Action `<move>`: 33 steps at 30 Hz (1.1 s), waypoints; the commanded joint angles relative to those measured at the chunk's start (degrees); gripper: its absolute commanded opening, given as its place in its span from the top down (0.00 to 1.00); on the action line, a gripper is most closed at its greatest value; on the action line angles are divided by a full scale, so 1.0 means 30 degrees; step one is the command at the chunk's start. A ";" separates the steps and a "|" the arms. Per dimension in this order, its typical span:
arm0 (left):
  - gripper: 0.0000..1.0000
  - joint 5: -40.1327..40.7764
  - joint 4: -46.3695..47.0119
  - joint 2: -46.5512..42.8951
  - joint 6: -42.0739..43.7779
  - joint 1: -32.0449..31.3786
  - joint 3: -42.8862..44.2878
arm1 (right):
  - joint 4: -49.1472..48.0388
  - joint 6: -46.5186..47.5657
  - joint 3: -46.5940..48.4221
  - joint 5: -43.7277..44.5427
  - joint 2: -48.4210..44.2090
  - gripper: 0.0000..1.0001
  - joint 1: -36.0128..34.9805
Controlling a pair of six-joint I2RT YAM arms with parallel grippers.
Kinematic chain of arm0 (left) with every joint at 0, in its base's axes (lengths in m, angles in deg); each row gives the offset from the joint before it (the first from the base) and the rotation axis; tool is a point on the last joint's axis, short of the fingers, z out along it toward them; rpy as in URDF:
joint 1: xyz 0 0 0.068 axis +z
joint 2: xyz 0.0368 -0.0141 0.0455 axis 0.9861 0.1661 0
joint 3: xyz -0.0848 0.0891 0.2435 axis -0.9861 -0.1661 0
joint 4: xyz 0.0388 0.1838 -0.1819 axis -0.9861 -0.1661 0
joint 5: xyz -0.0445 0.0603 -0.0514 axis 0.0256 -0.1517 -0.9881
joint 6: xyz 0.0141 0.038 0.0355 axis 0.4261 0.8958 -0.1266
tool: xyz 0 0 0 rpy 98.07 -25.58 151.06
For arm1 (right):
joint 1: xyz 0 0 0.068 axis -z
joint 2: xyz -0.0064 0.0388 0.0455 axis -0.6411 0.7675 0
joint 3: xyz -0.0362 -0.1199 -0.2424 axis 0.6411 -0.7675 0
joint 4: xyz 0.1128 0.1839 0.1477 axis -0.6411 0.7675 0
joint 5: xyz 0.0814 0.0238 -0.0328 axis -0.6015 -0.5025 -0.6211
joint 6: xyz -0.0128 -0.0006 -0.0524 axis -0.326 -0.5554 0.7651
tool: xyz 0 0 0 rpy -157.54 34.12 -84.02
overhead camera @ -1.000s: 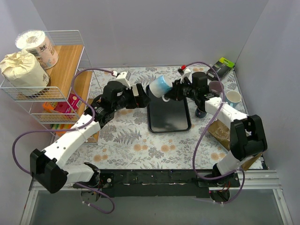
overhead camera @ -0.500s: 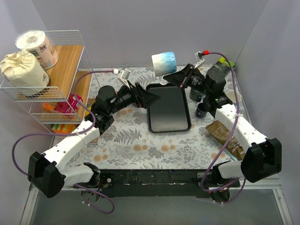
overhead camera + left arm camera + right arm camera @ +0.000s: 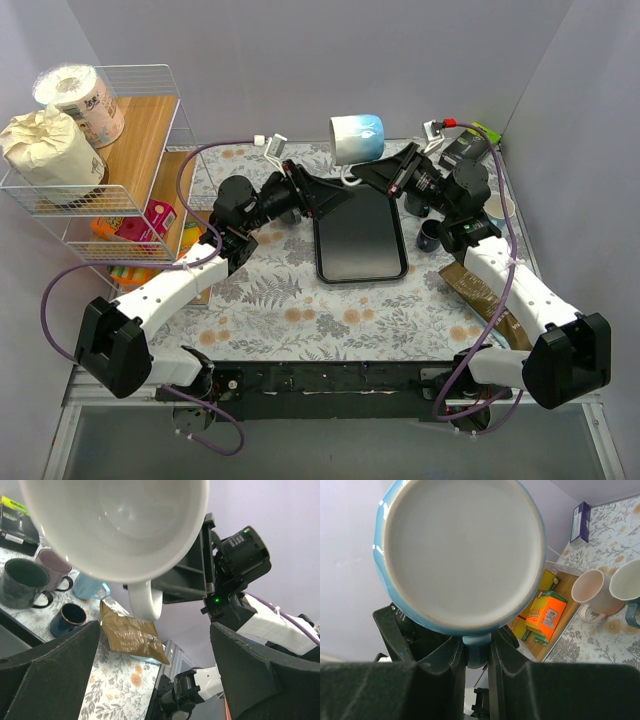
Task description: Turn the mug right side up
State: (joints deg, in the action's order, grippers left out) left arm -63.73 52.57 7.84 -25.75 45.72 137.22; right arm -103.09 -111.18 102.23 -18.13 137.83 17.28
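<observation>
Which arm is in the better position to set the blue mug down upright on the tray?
Right. The right gripper is shut on the handle of the mug and holds it above the tray. The left gripper is open beside it and holds nothing.

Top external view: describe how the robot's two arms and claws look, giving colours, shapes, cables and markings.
Left arm and right arm have white shells on the long links, with black joints and bases. A purple cable loops along each. Left claw and right claw are black, with wedge-shaped fingers. A red tag marks the right wrist.
</observation>
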 commanded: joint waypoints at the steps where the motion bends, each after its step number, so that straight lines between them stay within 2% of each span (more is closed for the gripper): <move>1: 0.11 0.0134 0.1395 0.0004 -0.0681 -0.0058 0.0954 | -0.3292 -0.0502 -0.0171 0.0265 -0.1313 0.99 -0.0117; 5: 0.19 0.0457 0.1366 0.0268 -0.1090 -0.0087 0.1071 | -0.3672 -0.0326 -0.0729 0.0119 -0.1693 0.99 -0.0146; 11: 0.26 0.0167 0.1248 0.0882 -0.1705 -0.0087 0.1364 | -0.4230 0.0024 -0.1257 -0.0292 -0.1929 0.99 -0.0175; 14: 0.33 -0.0069 0.1336 0.1058 -0.1940 -0.0087 0.1422 | -0.4259 0.0172 -0.1345 -0.0350 -0.1958 0.99 -0.0234; 19: 0.52 -0.0450 0.1570 0.1118 -0.2116 -0.0087 0.1422 | -0.4377 0.0172 -0.1550 -0.0380 -0.1929 0.99 -0.0263; 24: 0.61 -0.1181 0.1805 0.1351 -0.2292 -0.0087 0.1510 | -0.4523 0.0230 -0.1463 -0.0584 -0.1782 0.99 -0.0263; 32: 0.68 -0.1447 0.1747 0.1762 -0.2439 -0.0146 0.1803 | -0.4114 0.0933 -0.1286 -0.0937 -0.1753 0.99 -0.0409; 33: 0.74 -0.1447 0.1602 0.1820 -0.2410 -0.0146 0.1919 | -0.4113 0.1050 -0.1286 -0.0908 -0.1753 0.99 -0.0410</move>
State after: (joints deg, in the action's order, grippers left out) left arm -67.27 56.99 13.24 -33.02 45.72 140.28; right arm -107.25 -110.07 97.15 -20.29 134.84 16.61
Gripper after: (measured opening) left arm 0.329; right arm 0.242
